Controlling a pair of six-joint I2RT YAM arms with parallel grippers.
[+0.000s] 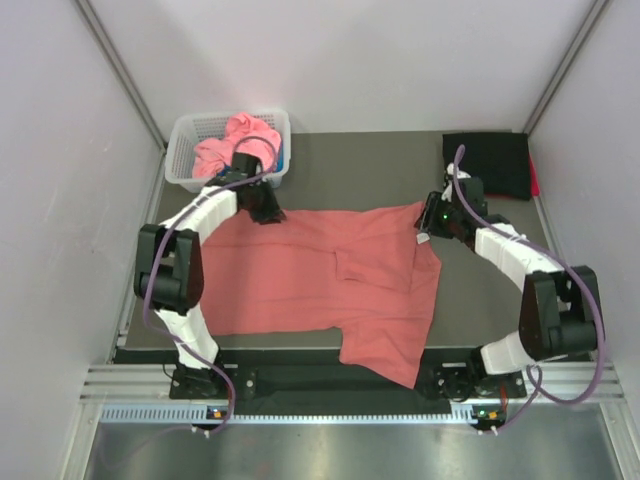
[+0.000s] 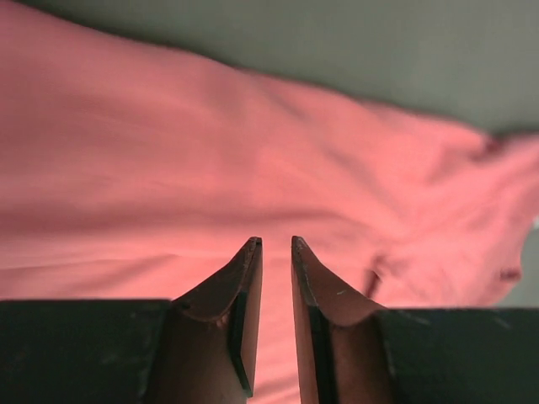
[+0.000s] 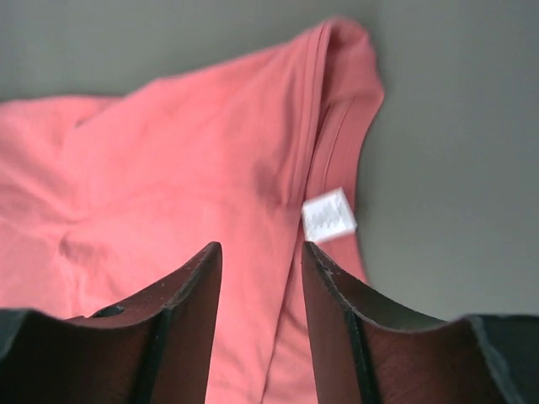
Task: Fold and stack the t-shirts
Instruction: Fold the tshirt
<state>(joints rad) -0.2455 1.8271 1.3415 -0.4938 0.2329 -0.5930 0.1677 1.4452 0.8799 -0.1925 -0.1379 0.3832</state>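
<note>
A salmon-red t-shirt lies spread on the dark table, one part hanging over the near edge. My left gripper hovers over its far edge, left of the middle. In the left wrist view the gripper stands a narrow gap apart, with nothing between the fingers and the shirt below. My right gripper is at the shirt's far right edge. In the right wrist view it is open and empty above the shirt, next to a white label. A folded black t-shirt lies at the far right. A pink t-shirt sits in the basket.
A white lattice basket stands at the far left corner of the table. Grey walls close in on both sides and the back. A metal rail runs along the near edge by the arm bases.
</note>
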